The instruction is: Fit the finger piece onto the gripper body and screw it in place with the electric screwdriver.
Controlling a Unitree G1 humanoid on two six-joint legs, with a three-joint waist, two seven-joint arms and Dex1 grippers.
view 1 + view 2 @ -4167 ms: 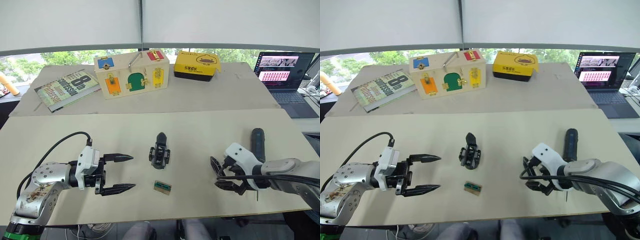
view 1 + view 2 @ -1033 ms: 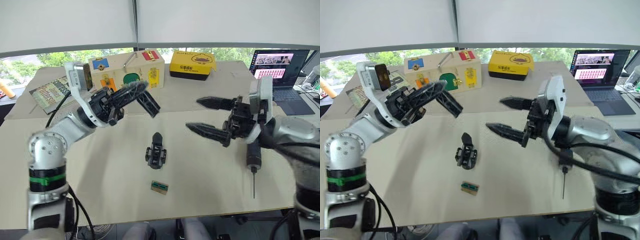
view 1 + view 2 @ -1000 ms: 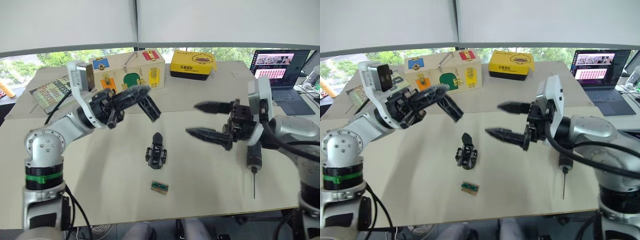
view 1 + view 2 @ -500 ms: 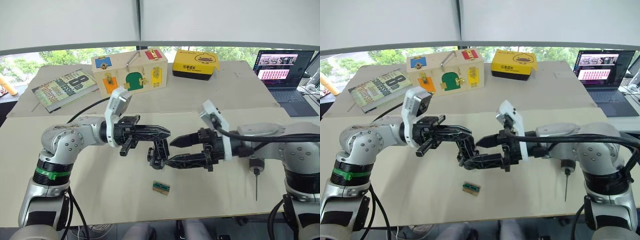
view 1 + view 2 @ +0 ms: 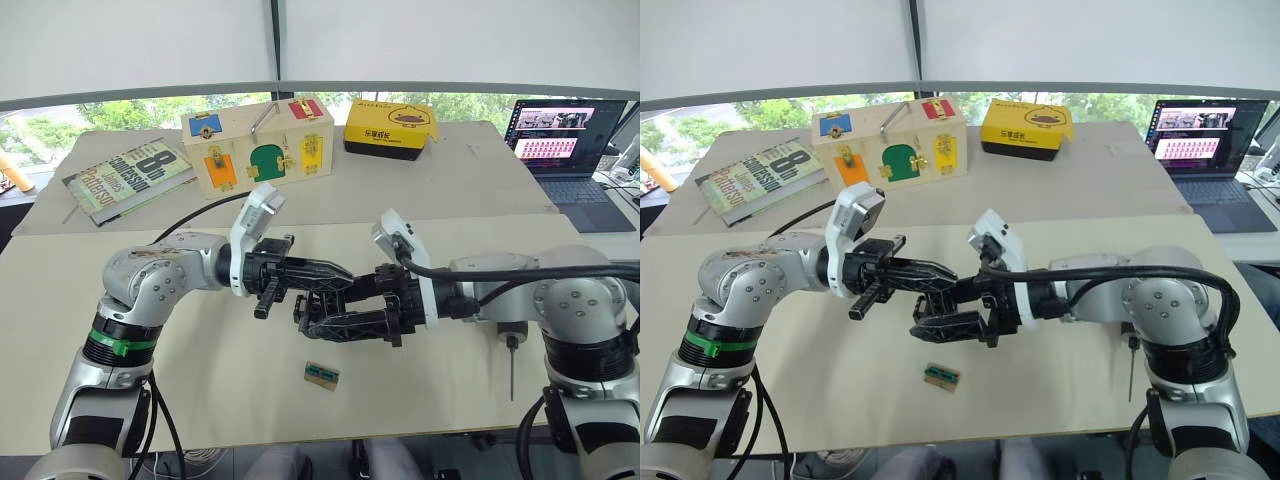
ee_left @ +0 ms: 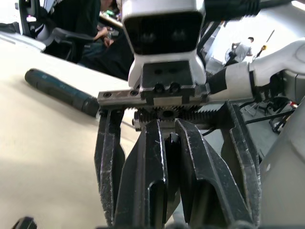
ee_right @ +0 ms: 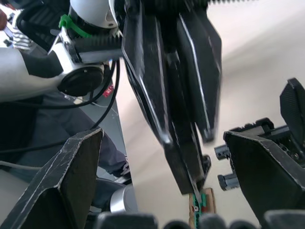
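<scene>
Since half a second ago both arms have pushed closer together over the middle of the pale worktop [image 5: 200, 400], so the left gripper [image 5: 335, 280] and the right gripper [image 5: 325, 315] now interlace directly above the gripper body [image 5: 312, 312], which sits where it was and is largely hidden behind their black fingers. The left jaws look nearly closed, their two tapered fingers lying close side by side; whether anything is pinched between them cannot be told. The right jaws are released and spread wide, one finger above and one below the left gripper's tips. The fingers are matte black, ribbed plastic wedges ending in points, with a toothed rack across the right gripper's base in the left wrist view. The electric screwdriver [image 5: 511, 352], a dark cylindrical tool with a thin metal bit, lies on the worktop under the right arm, well apart from the grippers. A small green-brown rectangular tray [image 5: 322, 375] lies flat just in front of the gripper body.
</scene>
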